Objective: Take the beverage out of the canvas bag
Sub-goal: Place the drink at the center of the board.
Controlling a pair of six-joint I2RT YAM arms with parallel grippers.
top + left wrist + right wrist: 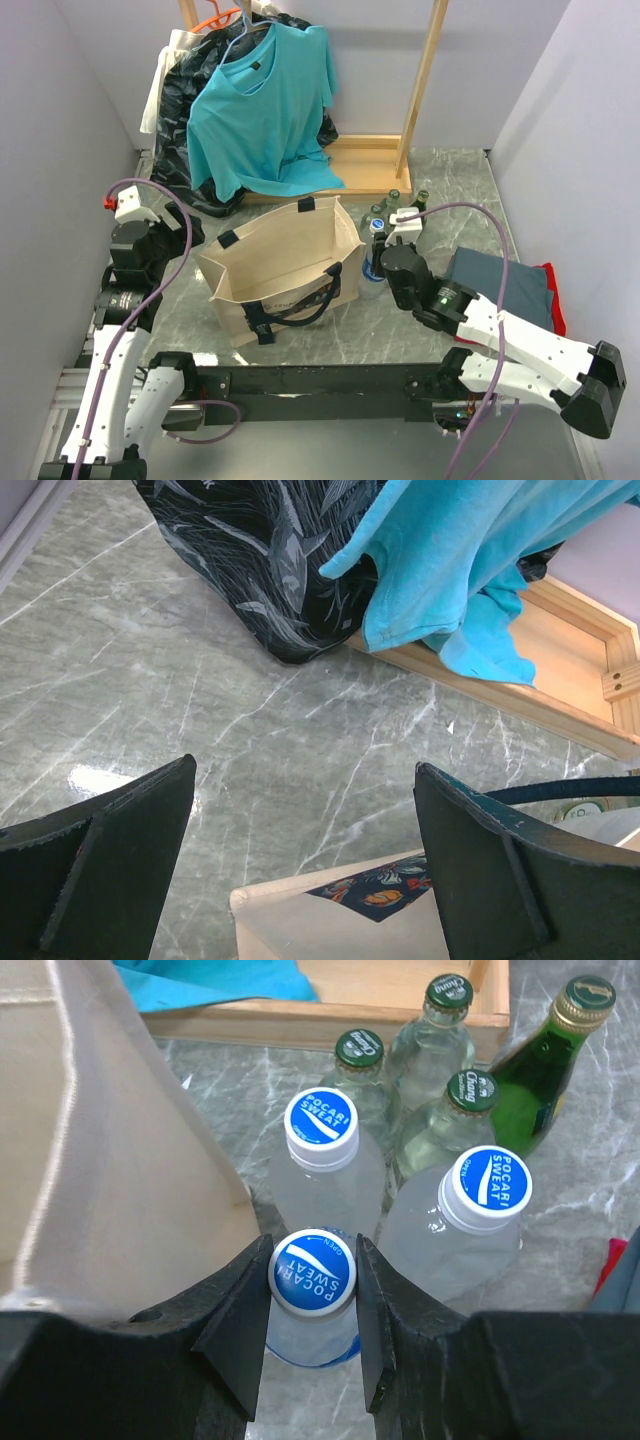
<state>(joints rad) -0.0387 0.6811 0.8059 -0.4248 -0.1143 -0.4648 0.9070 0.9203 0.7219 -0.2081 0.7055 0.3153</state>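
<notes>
One Pocari Sweat bottle (310, 1335) is pinched at its blue cap by the right end effector (312, 1260), jaws pressed in on both sides of the lid. The bottle sits just outside the canvas bag (285, 270), close against the bag's right wall. Whether its base is on the surface (400, 325) I can't tell from here.

So the beverage is out of the bag, and this looks like the set-down. The next move calls for getting the base flat on the marble, spreading the jaws just enough to free the cap, then lifting straight up.

Room is tight. The beige bag wall crowds one side in the wrist view. Just beyond stand two more Pocari bottles (320, 1130), three clear glass bottles (358, 1055) and a green bottle (555, 1060). They are packed near each other in front of the wooden rack base (400, 995), so a sideways swing risks toppling them. A folded grey garment (495, 285) lies on the outer side. Upward is the open way out.

The left end effector (305, 770) hovers with its jaws spread wide and nothing between them. It is over bare marble by the bag's far-left corner, with the black plastic bag (260, 560) and the teal T-shirt (470, 550) beyond it.
</notes>
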